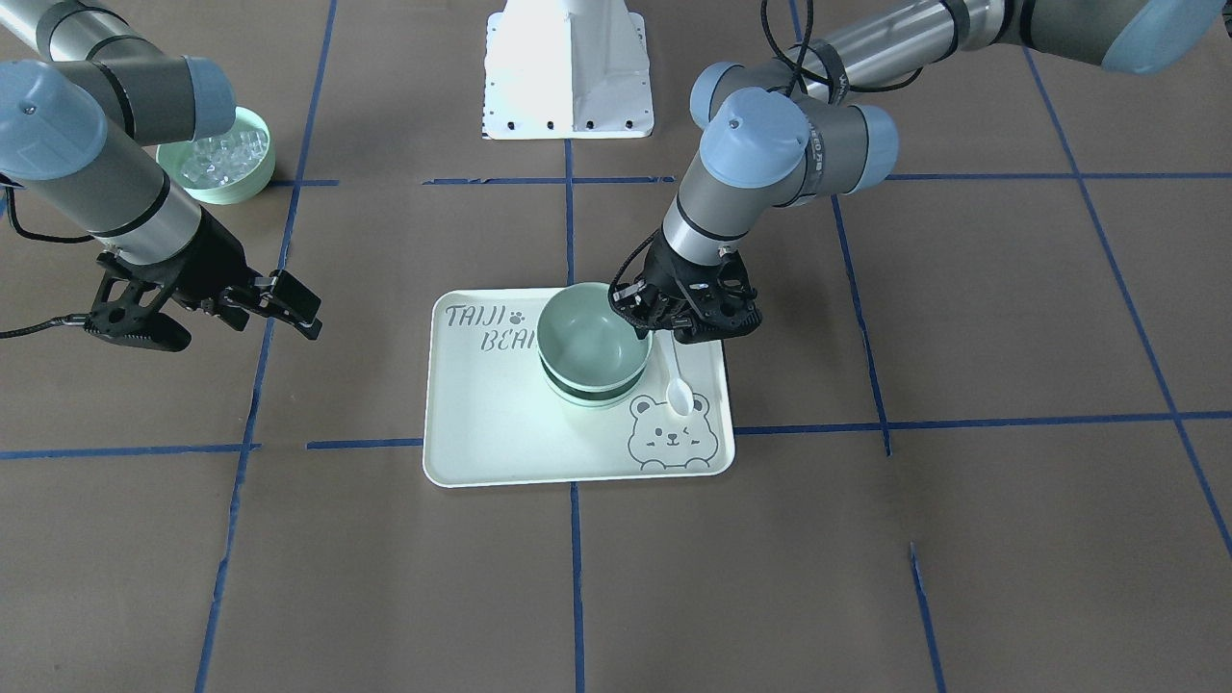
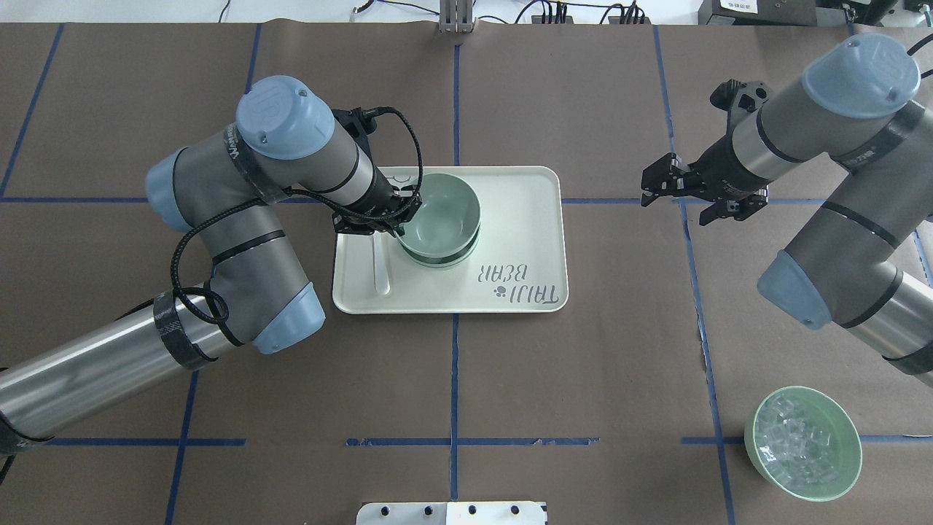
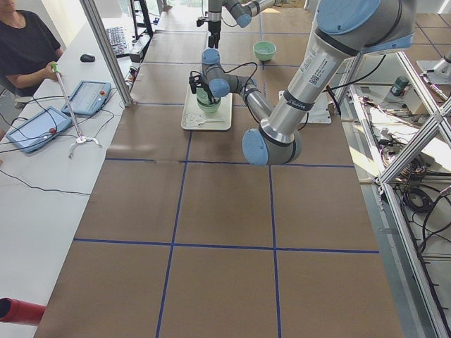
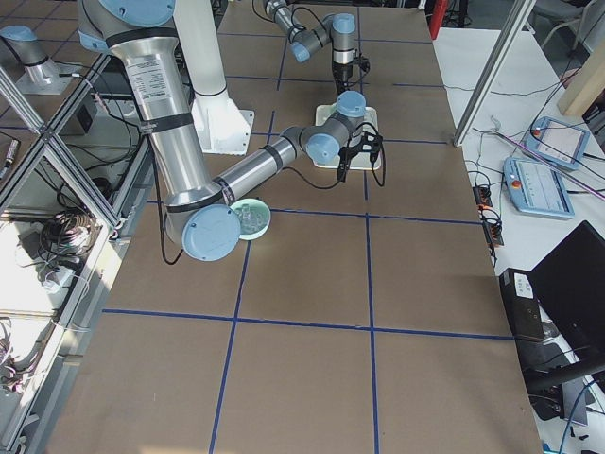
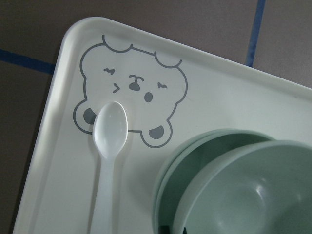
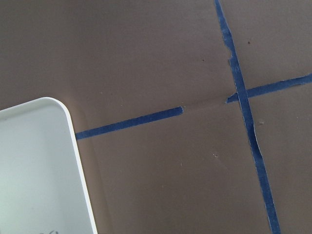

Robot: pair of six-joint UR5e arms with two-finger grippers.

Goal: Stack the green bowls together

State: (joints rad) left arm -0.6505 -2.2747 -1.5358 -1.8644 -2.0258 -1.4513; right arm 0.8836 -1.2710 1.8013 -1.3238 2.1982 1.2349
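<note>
The green bowls (image 1: 589, 332) are almost nested in a stack on the pale bear-print tray (image 1: 481, 433). The stack also shows in the overhead view (image 2: 441, 219) and the left wrist view (image 5: 253, 195). There the top bowl is held slightly off-centre over the lower rims (image 5: 168, 170). My left gripper (image 1: 643, 325) is at the stack's rim on the spoon side, its fingers closed over the top bowl's edge (image 2: 404, 217). My right gripper (image 1: 226, 318) is open and empty, hovering off the tray's other side (image 2: 681, 197).
A white plastic spoon (image 1: 679, 390) lies on the tray beside the stack, over the bear print (image 5: 109, 131). A green bowl of clear ice-like cubes (image 2: 802, 443) stands near my right arm. The white robot base (image 1: 568, 67) is behind the tray.
</note>
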